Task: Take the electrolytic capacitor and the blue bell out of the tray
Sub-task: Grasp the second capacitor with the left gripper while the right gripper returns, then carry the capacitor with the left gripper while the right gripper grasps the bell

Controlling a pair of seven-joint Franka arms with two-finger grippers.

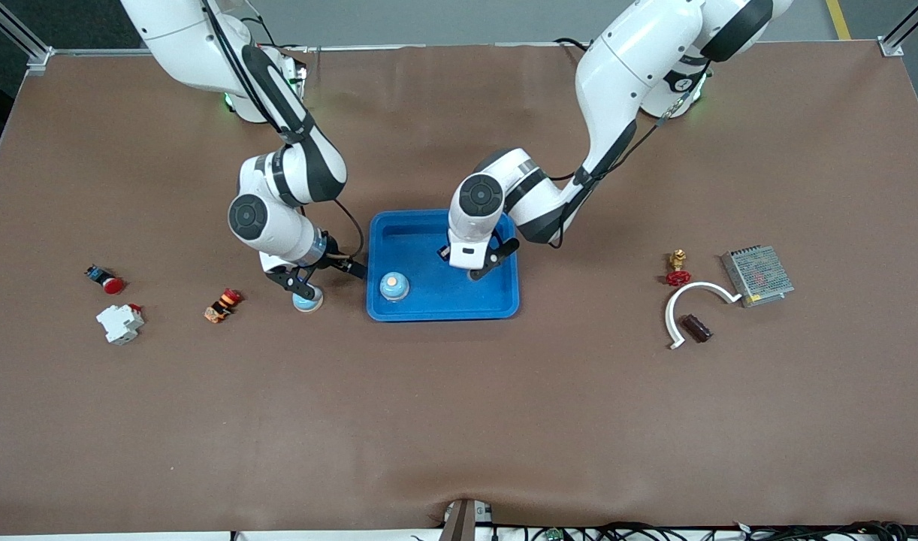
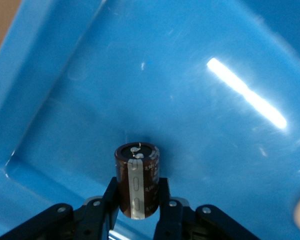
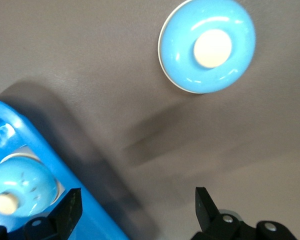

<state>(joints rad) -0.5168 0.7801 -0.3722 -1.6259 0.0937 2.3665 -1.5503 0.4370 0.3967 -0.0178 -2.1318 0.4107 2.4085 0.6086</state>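
Note:
A dark brown capacitor (image 2: 136,180) with a grey stripe lies on its side on the floor of the blue tray (image 1: 429,309), and my left gripper (image 2: 137,194) is shut on it, one finger on each side. In the front view the left gripper (image 1: 475,272) is low inside the tray, at the end toward the left arm. One blue bell (image 1: 394,285) with a pale button sits in the tray. Another blue bell (image 1: 307,301) sits on the table beside the tray, toward the right arm's end. My right gripper (image 1: 301,284) hovers open beside that bell (image 3: 206,46), with nothing between its fingers.
Toward the right arm's end lie a red push button (image 1: 110,283), a white breaker (image 1: 119,323) and an orange-black part (image 1: 222,305). Toward the left arm's end lie a red-handled valve (image 1: 678,268), a metal power supply (image 1: 757,274), a white curved strip (image 1: 696,297) and a small dark brown cylinder (image 1: 696,327).

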